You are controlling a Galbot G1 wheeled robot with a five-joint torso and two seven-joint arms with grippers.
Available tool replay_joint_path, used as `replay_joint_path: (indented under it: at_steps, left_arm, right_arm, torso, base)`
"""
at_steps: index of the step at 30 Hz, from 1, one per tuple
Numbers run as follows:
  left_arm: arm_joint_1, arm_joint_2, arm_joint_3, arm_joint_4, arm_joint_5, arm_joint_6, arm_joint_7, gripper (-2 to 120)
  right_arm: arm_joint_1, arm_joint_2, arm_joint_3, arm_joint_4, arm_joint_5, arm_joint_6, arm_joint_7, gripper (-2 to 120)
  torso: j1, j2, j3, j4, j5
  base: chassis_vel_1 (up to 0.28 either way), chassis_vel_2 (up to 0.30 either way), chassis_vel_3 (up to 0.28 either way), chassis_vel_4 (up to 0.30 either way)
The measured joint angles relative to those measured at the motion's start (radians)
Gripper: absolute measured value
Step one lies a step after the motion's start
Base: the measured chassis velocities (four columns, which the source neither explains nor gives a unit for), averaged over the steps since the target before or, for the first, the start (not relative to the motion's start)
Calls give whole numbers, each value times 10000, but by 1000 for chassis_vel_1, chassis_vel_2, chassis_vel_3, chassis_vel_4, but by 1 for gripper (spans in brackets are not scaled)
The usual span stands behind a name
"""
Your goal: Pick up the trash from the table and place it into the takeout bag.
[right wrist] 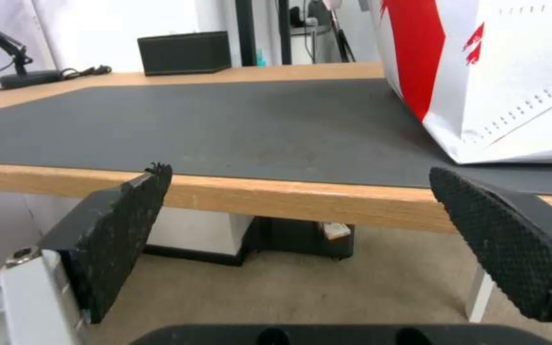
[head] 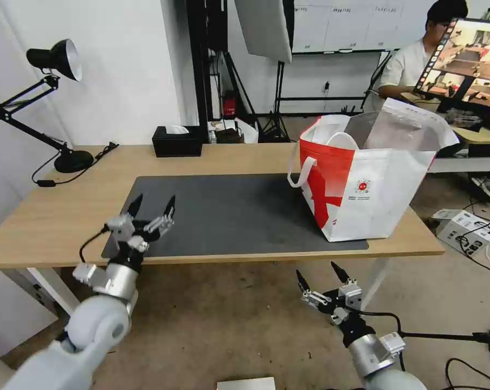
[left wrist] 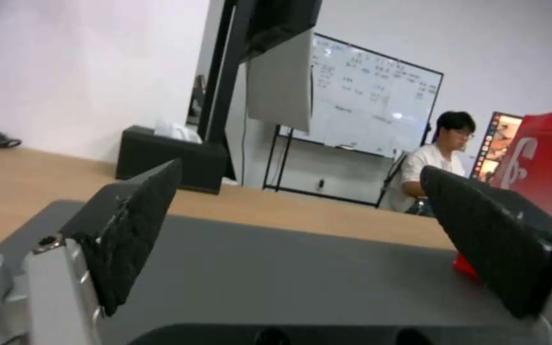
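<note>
The takeout bag [head: 364,179], white and red with foil lining, stands open at the right end of the table [head: 39,216], partly on the dark grey mat [head: 229,211]. No trash shows on the tabletop. My left gripper [head: 153,205] hovers open over the mat's near left corner, nothing between its fingers [left wrist: 129,230]. My right gripper [head: 318,273] is open below and in front of the table's front edge, short of the bag [right wrist: 500,76]. The mat [right wrist: 225,124] lies bare ahead of it.
A black tissue box [head: 176,141] sits at the table's back edge, and a black desk lamp [head: 50,97] stands at the back left. Cables and boxes lie on the floor to the right. A person sits at a desk behind the bag.
</note>
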Motion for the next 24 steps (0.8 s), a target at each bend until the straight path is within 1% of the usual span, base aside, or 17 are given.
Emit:
replay_joint_path:
  at_steps: [3, 4, 10, 20, 22, 24]
  left_arm:
    - [415, -291, -268, 28, 401, -236, 137, 100]
    - [415, -291, -268, 28, 401, -236, 137, 100]
    - [1103, -649, -935, -201, 593, -418, 358, 100]
    - [1842, -1213, -1458, -556, 912, -549, 726, 100]
    - [2069, -1414, -1634, -656, 1157, -582, 859, 100]
    - [2177, -1469, -1708, -715, 1263, -595, 918, 100]
  right_arm:
    - [0, 0, 0, 0, 0, 0, 0, 100]
    - [0, 0, 0, 0, 0, 0, 0, 100]
    - [0, 0, 0, 0, 0, 0, 0, 100]
    - [0, 0, 0, 0, 0, 0, 0, 100]
    - [0, 0, 0, 0, 0, 0, 0, 100]
    - [0, 0, 0, 0, 0, 0, 0, 100]
  torso:
    - [0, 0, 0, 0, 0]
    - [0, 0, 0, 0, 0]
    - [1, -1, 0, 0, 0]
    - [1, -1, 0, 0, -1]
    - [1, -1, 0, 0, -1]
    - [1, -1, 0, -1, -1]
  base:
    - [0, 0, 0, 0]
    - [0, 0, 0, 0]
    - [0, 0, 0, 0]
    - [0, 0, 0, 0]
    - [0, 0, 0, 0]
    - [0, 0, 0, 0]
